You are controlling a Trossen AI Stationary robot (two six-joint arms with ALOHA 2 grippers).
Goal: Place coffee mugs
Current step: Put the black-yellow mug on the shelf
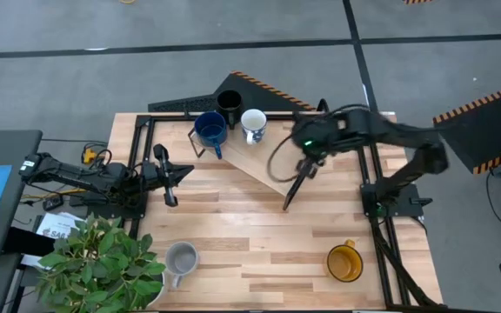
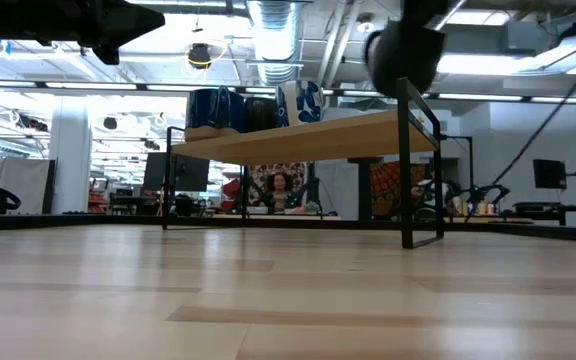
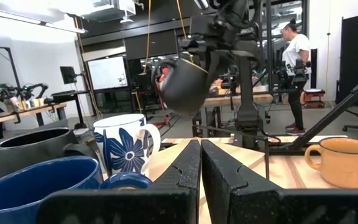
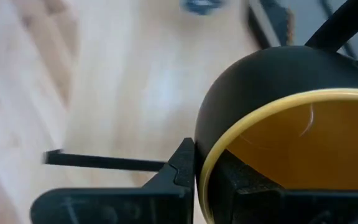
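Note:
My right gripper [image 1: 306, 162] is shut on a mug that is dark outside and yellow-orange inside [image 4: 291, 124]. It holds the mug in the air over the right end of a raised wooden shelf [image 1: 259, 161]; the mug also shows in the low view [image 2: 403, 50] and the left wrist view [image 3: 188, 84]. A black mug [image 1: 229, 103], a dark blue mug [image 1: 210, 129] and a white blue-flowered mug [image 1: 252, 123] stand on the shelf. A light grey mug [image 1: 181, 259] and a yellow-orange mug [image 1: 344, 261] stand on the table near its front edge. My left gripper [image 1: 170, 178] is shut and empty at the table's left. My right gripper holds the mug by its rim [image 4: 207, 163], with one finger [image 4: 180, 167] outside the wall and the other finger [image 4: 247, 182] inside the hollow. The fingers come from above. The mug hangs below them, tilted and lifted clear of the shelf.
The shelf stands on thin black legs [image 2: 408, 160] over the far middle of the table. A potted plant [image 1: 103, 261] stands at the near left corner. Black frame rails [image 1: 137, 165] run along the table's left and right sides. People show in the room behind.

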